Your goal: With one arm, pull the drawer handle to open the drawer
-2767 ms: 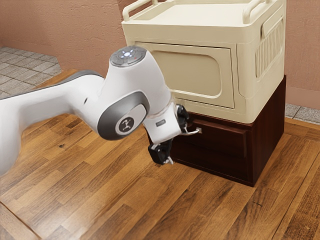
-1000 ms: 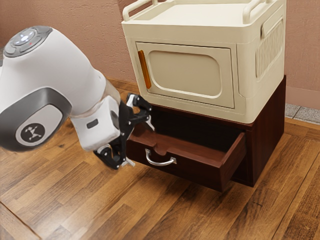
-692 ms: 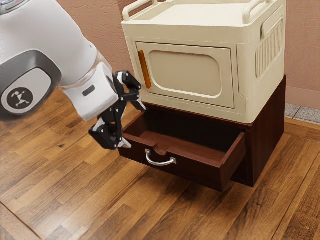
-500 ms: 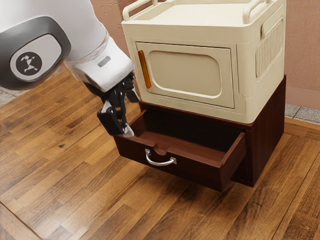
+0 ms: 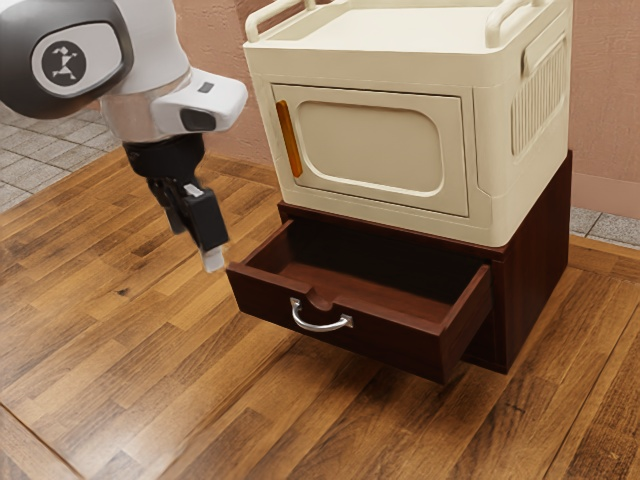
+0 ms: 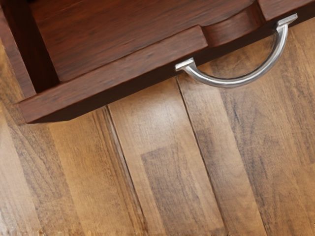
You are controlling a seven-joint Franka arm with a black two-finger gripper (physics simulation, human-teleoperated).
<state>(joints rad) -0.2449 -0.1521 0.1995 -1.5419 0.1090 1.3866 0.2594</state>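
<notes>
The black two-finger end effector, fingers apart and empty, hangs just off a front corner of the pulled-out reddish-brown wooden drawer; toward the exterior view's right, the curved silver metal handle runs lengthwise along the drawer's front

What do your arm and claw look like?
My arm is glossy white and rounded, with a dark grey band framing a pale oval badge that bears a dark round logo. The claw is black and blocky, with a whitish end.
</notes>
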